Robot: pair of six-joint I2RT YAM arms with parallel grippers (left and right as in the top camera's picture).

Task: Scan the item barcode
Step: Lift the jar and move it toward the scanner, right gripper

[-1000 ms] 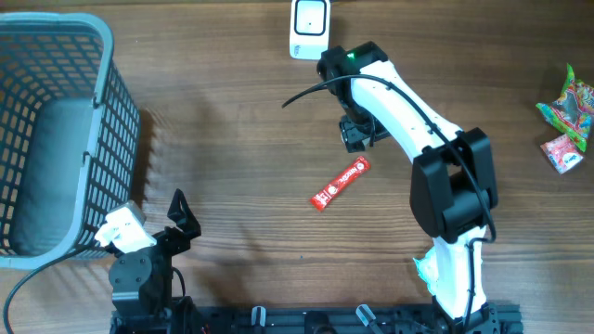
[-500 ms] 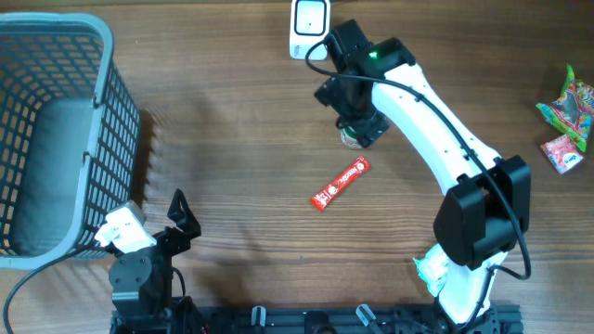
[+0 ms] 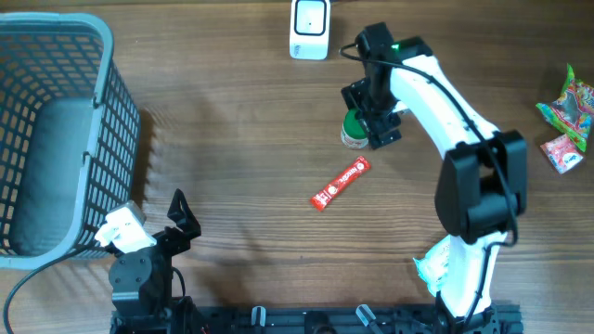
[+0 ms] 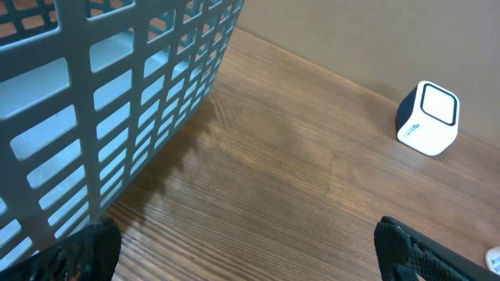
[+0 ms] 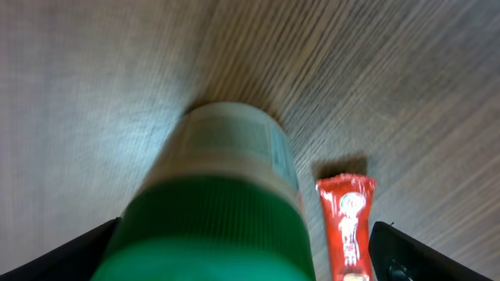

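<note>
A small bottle with a green cap (image 3: pixel 352 127) stands upright on the wooden table, below the white barcode scanner (image 3: pixel 309 26). My right gripper (image 3: pixel 370 118) hovers over it, open. In the right wrist view the bottle (image 5: pixel 223 195) fills the space between the spread fingers, and neither finger presses on it. My right gripper (image 5: pixel 250 261) looks down past the cap. A red snack bar (image 3: pixel 340 184) lies flat just below the bottle, red snack bar (image 5: pixel 348 226) slightly to its left. My left gripper (image 3: pixel 183 215) rests open and empty at the near left, left gripper (image 4: pixel 250 261) above bare wood.
A grey plastic basket (image 3: pixel 102 42) takes up the far left, and its wall (image 4: pixel 117 94) stands close to my left gripper. The scanner (image 4: pixel 427 119) shows at the right in the left wrist view. Colourful snack packets (image 3: pixel 568 116) lie at the right edge.
My right arm has turned its gripper, and its jaws have opened wider. The green-capped bottle now stands free on the table. The left arm has not moved.
</note>
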